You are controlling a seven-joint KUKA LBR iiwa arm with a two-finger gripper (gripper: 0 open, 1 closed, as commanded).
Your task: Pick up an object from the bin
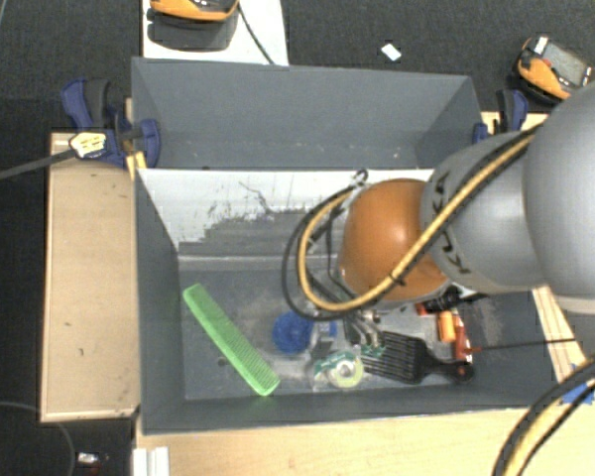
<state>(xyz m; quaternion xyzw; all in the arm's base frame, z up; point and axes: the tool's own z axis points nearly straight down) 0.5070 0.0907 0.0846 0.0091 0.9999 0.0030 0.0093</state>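
While the grey bin (159,296) holds its clutter along the near wall, the arm (535,216) hangs low there. Its orange cover (387,236) hides the gripper (355,337), so its state cannot be told. Green comb (230,338) lies left, black brush (402,357) just right; blue disc (292,334) and clear roll (339,370) lie nearest.

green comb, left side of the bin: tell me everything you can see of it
The green comb is a long, narrow, bright green strip, plastic by its look, with fine teeth running along its length. It looks whole and lies flat on the bin floor in the left half. It sits diagonally, with one end up-left near the left wall and the other down-right near the front wall. Nothing rests on it. A small blue object lies to its right, apart from it.
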